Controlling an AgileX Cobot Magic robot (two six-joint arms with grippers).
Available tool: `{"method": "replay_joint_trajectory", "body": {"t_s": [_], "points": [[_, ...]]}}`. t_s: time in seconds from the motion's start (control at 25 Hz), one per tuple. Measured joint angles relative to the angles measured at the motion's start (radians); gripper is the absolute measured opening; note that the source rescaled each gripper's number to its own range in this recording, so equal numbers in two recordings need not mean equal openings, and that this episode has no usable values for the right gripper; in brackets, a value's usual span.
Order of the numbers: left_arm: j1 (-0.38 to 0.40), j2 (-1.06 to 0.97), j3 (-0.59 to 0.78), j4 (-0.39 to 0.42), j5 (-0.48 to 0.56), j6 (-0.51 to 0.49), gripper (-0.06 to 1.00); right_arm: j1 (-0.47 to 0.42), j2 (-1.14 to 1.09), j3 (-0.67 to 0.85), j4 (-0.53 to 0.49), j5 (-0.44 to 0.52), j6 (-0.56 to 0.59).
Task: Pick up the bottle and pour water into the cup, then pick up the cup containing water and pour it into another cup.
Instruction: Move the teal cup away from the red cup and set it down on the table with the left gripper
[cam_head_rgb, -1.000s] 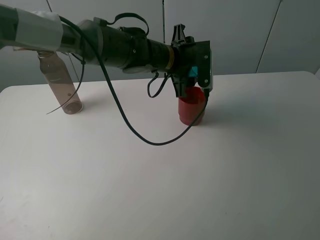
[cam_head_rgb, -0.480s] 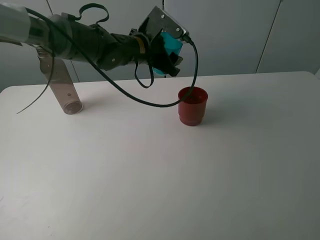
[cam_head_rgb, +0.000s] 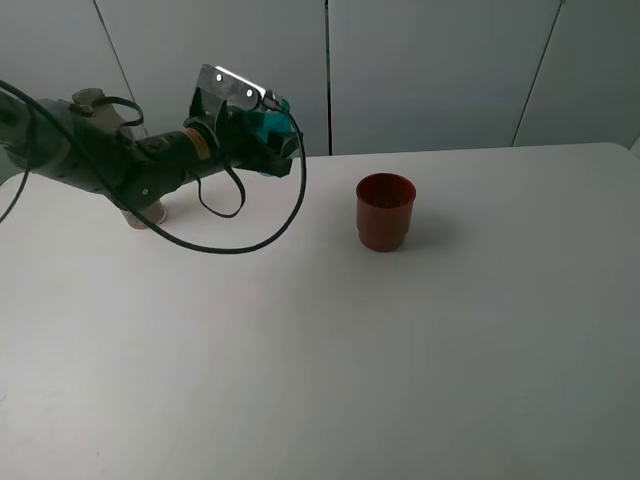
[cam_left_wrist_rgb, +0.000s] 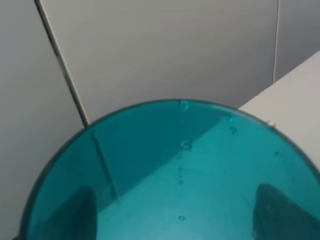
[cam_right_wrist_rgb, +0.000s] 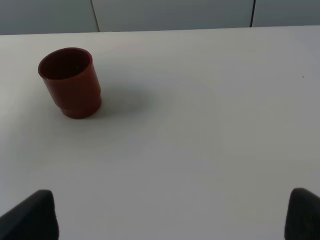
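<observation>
My left gripper (cam_head_rgb: 258, 132) is shut on the translucent teal cup (cam_head_rgb: 268, 127) and holds it in the air at the back left, well left of the red cup (cam_head_rgb: 385, 210). In the left wrist view the teal cup (cam_left_wrist_rgb: 180, 175) fills the lower half of the frame, with droplets on its wall and the dark fingers (cam_left_wrist_rgb: 75, 212) showing through it. The red cup stands upright on the white table (cam_head_rgb: 400, 350). The bottle is almost hidden behind the left arm; only a bit of it (cam_head_rgb: 148, 213) shows. My right gripper (cam_right_wrist_rgb: 167, 217) is open and empty, with the red cup (cam_right_wrist_rgb: 70, 82) some way ahead of it.
A black cable (cam_head_rgb: 230, 245) loops down from the left arm to just above the table. Grey wall panels (cam_head_rgb: 430, 70) stand behind the table's far edge. The right arm is out of the exterior high view.
My left arm has drawn back to the left from over the red cup, carrying the teal cup. The red cup has not moved.
</observation>
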Motion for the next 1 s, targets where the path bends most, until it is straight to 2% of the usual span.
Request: {"method": "replay_joint_trajectory", "body": {"t_s": [0.28,0.56,1.0], "points": [[0.069,0.065,0.017,0.013,-0.023,-0.147,0.11,0.000,0.000,0.000,0.000,0.000,0.000],[0.071,0.168,0.018,0.064,-0.066,-0.143,0.11,0.000,0.000,0.000,0.000,0.000,0.000],[0.071,0.190,0.018,0.069,-0.062,-0.141,0.11,0.000,0.000,0.000,0.000,0.000,0.000]]}}
